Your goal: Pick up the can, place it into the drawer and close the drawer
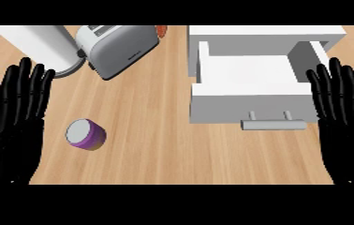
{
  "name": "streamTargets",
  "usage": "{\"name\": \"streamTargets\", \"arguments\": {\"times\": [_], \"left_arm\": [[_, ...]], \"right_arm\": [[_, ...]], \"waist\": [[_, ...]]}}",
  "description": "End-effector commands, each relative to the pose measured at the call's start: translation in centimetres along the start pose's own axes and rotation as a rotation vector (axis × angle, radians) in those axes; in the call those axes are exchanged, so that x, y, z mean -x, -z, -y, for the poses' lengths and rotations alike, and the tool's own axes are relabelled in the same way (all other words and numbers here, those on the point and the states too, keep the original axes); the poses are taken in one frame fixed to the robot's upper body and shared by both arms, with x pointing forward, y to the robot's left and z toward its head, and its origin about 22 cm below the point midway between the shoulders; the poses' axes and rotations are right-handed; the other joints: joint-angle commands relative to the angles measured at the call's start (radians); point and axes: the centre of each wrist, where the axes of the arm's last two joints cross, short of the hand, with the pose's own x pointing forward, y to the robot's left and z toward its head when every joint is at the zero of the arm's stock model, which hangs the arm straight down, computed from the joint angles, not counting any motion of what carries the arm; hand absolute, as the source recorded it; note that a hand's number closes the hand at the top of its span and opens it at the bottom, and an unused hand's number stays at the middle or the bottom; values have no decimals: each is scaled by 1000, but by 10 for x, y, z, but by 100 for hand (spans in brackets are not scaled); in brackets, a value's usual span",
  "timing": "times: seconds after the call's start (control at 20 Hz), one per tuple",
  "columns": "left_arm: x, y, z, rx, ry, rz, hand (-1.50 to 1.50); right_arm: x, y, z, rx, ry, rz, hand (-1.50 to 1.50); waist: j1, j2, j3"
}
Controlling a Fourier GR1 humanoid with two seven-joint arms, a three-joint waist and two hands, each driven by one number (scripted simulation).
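Can (85, 134) standing near counter's (159, 139) left edge, toward front, just beside left hand (22, 111) but not touching. Drawer (245, 86) pulled open at back right, handle (274, 123) facing front. Both hands flat, fingers straight, holding nothing; right hand (336, 111) at right edge.

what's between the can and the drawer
Nothing: in the head view only bare wooden counter lies between the purple can and the open white drawer. The toaster sits farther back, off that line.
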Motion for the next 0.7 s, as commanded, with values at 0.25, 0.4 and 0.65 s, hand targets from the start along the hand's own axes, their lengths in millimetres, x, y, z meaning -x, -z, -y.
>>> {"name": "streamTargets", "arguments": {"times": [0.25,0.4,0.65], "left_arm": [[-14,-49,-43,-216,105,-52,-150],[9,-70,-42,-435,52,-419,-150],[-17,-73,-53,-474,69,-452,-150]], "right_arm": [[8,1,0,57,38,-7,-150],[27,-16,23,186,-2,-291,-150],[17,-25,38,157,1,-301,-150]], "waist": [[23,19,-2],[34,23,0],[8,20,-1]]}}
